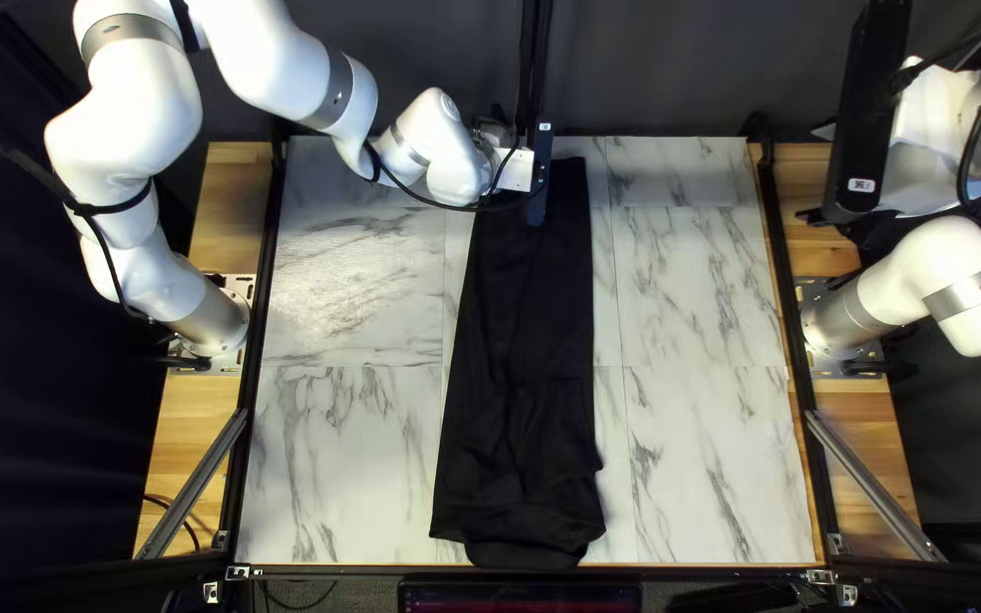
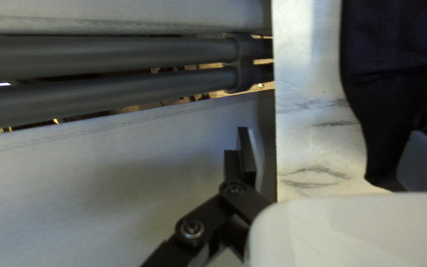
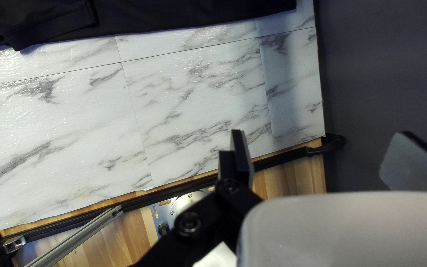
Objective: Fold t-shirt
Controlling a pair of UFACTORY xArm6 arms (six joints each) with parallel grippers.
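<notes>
our black t-shirt (image 1: 519, 375) runs 12 to 6 o'clock down the surface (image 1: 695, 454), our left claw (image 2: 333, 151) wide open and empty at its 12 o'clock end, probably to grab that hem; right claw (image 3: 322, 151) gapes empty around 2 o'clock, likely leaving us room

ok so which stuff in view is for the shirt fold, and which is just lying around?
For the fold:
- black t-shirt, spread lengthwise on the table
- left gripper, open
- right gripper, open

Just around:
- metal braces at the table's sides
- dark poles beyond the far edge
- dark curtain
- screen at the near edge
</notes>
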